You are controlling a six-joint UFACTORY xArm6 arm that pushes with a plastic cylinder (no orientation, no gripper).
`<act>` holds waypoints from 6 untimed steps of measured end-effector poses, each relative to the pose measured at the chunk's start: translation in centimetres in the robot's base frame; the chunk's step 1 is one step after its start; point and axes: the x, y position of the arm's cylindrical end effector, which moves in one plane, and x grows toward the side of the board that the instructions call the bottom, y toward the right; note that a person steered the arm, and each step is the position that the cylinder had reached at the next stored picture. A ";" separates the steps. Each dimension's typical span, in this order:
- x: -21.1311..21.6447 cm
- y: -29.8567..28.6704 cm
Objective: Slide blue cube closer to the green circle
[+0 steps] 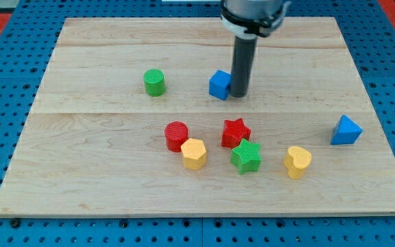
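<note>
yellow heart [297, 162] nearest | tip [239, 95] touching blue cube [219, 85] | green circle [154, 82] left | no jaws

Board [101, 171] pale wood, matt; green circle [154, 82] ribbed plastic.

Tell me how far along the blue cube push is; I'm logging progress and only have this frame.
Done: my tip has reached the blue cube and sits right at its side on the view's right, the proper side for pushing it leftward.
In hand: whether they actually touch cannot be told.
Left: a stretch of bare board separates the cube from the green circle at the view's left, so the slide itself remains.
</note>
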 end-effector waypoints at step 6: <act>-4.2 -18.6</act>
